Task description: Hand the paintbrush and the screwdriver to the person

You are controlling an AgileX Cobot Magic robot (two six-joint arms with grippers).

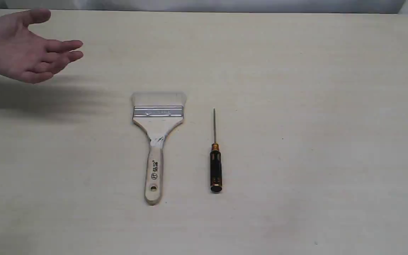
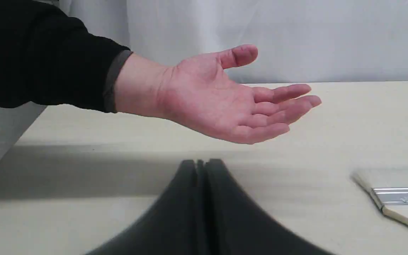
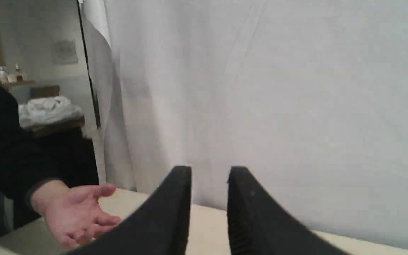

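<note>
The paintbrush [image 1: 158, 141] is laid apart from the closed left gripper [image 2: 200, 163], with the screwdriver [image 1: 215, 156] at the brush's three o'clock; the right gripper [image 3: 209, 171] is held parted.

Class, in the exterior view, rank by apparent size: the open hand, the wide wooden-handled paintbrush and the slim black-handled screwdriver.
1-2. Person's open bare hand and wide flat wooden-handled paintbrush: too close to rank; the hand is cut by the frame edge and raised off the table.
3. Slim black-handled screwdriver: clearly smallest.

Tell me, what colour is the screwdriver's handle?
Black with gold bands at both ends; the screwdriver shows best in the exterior view.
</note>
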